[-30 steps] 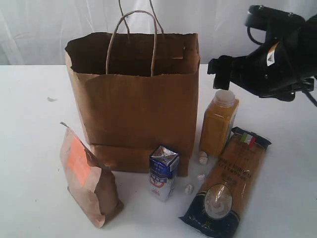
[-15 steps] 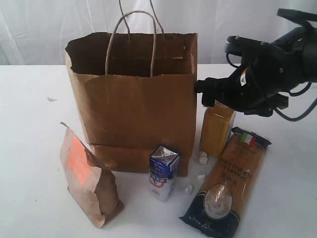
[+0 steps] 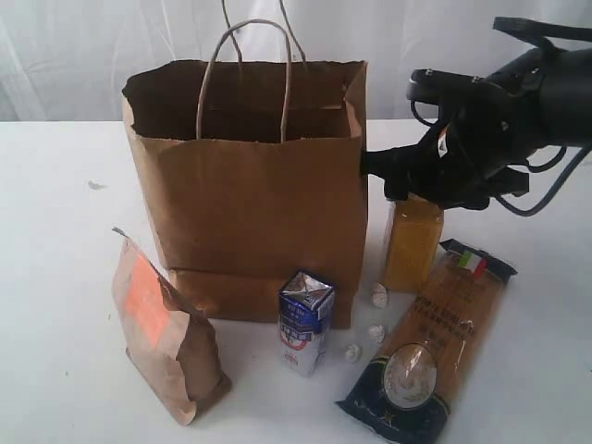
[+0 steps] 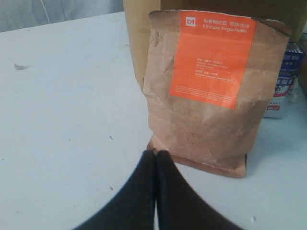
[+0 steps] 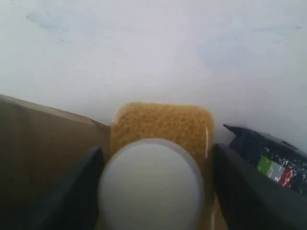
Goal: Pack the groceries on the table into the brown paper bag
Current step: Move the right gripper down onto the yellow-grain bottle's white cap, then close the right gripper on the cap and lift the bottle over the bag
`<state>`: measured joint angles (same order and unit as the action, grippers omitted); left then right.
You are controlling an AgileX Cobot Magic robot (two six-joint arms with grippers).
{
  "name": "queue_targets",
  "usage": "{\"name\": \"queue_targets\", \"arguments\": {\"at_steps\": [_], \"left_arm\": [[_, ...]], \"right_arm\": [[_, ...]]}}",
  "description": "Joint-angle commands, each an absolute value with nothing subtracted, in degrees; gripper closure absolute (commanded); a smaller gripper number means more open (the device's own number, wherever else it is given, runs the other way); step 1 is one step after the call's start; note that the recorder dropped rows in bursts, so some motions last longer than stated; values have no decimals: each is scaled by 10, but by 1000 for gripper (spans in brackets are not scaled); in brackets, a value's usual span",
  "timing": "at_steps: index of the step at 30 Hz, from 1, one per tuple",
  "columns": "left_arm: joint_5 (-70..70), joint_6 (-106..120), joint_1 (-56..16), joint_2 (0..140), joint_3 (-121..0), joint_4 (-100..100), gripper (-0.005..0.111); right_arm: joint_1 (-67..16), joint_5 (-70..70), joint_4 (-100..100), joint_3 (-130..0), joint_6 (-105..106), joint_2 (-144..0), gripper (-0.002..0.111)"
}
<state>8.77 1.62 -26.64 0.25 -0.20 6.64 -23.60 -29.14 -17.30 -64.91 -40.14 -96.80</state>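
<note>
Orange juice bottle [image 3: 413, 245] stands right of centre beside the brown paper bag [image 3: 250, 203], right gripper [image 3: 402, 182] closed on its cap. Left gripper [image 4: 154, 160], pinched closed, faces the small kraft pouch [image 4: 211, 96].

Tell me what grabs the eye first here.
The tall brown paper bag stands open at centre. Right of it, the right tool grips the white cap of the orange juice bottle. In front, the kraft pouch with orange label stands on the left and the pasta packet lies on the right.
</note>
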Motion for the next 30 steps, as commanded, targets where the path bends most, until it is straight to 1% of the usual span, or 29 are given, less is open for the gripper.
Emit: {"name": "queue_targets", "arguments": {"at_steps": [1, 3, 5, 9, 10, 15, 19, 21, 23, 27, 28, 30], "left_arm": [[85, 18, -265, 0, 0, 68, 107], [85, 18, -265, 0, 0, 68, 107], [85, 18, -265, 0, 0, 68, 107], [85, 18, -265, 0, 0, 68, 107], [85, 18, -265, 0, 0, 68, 107], [85, 18, -265, 0, 0, 68, 107], [85, 18, -265, 0, 0, 68, 107], [85, 18, -265, 0, 0, 68, 107], [85, 18, -265, 0, 0, 68, 107], [85, 18, -265, 0, 0, 68, 107], [85, 18, -265, 0, 0, 68, 107], [85, 18, -265, 0, 0, 68, 107]], "right_arm": [[-234, -315, -191, -652, -323, -968, 63], [-234, -326, -191, -652, -280, -968, 63], [-234, -338, -190, -652, -221, -968, 60], [-234, -352, -187, -652, -195, -968, 40], [-234, -352, -187, -652, -195, -968, 38], [-234, -338, -182, -652, -195, -976, 40], [-234, -341, -177, -652, -195, -991, 44], [-234, -341, -176, -652, -195, -997, 49], [-234, -339, -176, -652, -195, -1000, 59], [-234, -343, -179, -655, -193, -991, 93], [-234, -338, -179, -655, -193, -975, 108], [-234, -329, -185, -657, -181, -948, 108]]}}
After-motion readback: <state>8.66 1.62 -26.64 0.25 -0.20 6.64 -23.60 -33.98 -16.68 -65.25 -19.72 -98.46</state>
